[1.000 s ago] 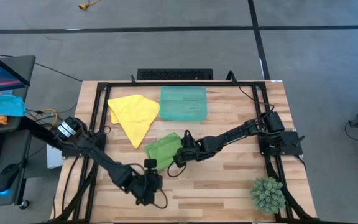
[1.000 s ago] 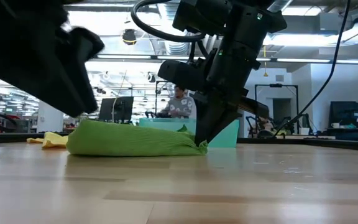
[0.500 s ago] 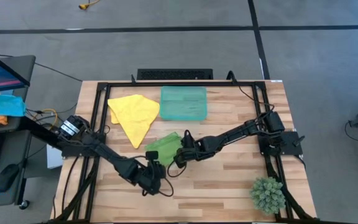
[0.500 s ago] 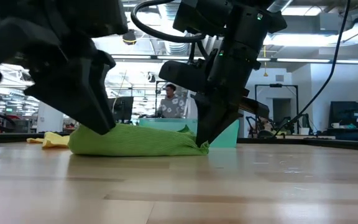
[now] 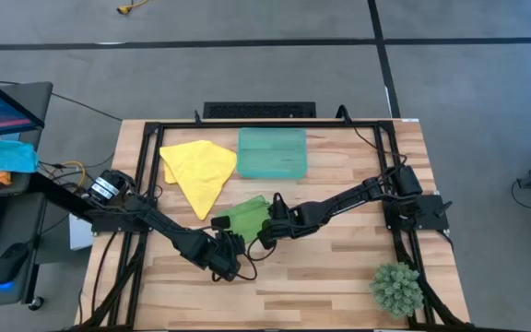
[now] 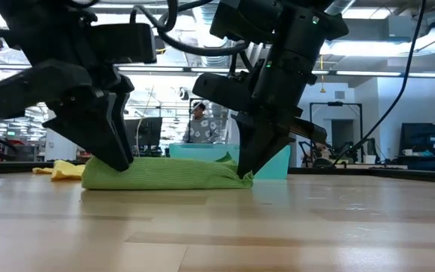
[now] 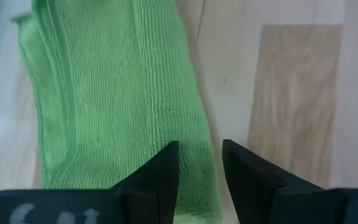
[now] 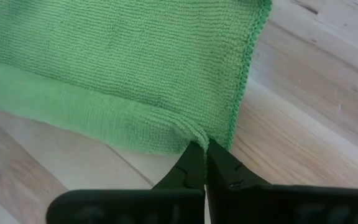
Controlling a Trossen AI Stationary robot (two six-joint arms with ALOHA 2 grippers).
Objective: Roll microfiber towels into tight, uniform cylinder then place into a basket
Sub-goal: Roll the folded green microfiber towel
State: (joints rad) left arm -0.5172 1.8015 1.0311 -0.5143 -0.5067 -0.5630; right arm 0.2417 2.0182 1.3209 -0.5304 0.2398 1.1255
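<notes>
The lime green towel (image 5: 245, 216) lies mid-table as a low, loosely rolled bundle (image 6: 165, 172). My right gripper (image 5: 264, 232) is shut on its right end. My left gripper (image 5: 231, 247) stands open at the bundle's near-left end, tilted down, its fingers (image 7: 166, 174) on either side of the towel's edge (image 7: 194, 124). The yellow towel (image 5: 201, 168) lies spread flat at the far left. The teal basket (image 5: 272, 152) stands to its right, at the far edge. My right gripper pinches the green towel's folded edge near a hemmed corner (image 8: 194, 138) between its two shut fingers. It comes slanting down from the table's right. That corner stays low at the tabletop (image 6: 242, 178) and the rest of the bundle lies on the wood. My left gripper: whether its fingers touch the towel I cannot tell.
A small green plant (image 5: 396, 288) stands at the near right corner. Black frame rails (image 5: 141, 184) run along the table's sides and back. Bare wood lies near the front edge (image 5: 312, 277). A person (image 6: 199, 125) shows in the room beyond the table.
My left gripper has moved from near the table's front edge toward the far edge and slightly down, tipping as it came, and now stands at the green towel's near-left end. The towel and my right gripper have kept still.
</notes>
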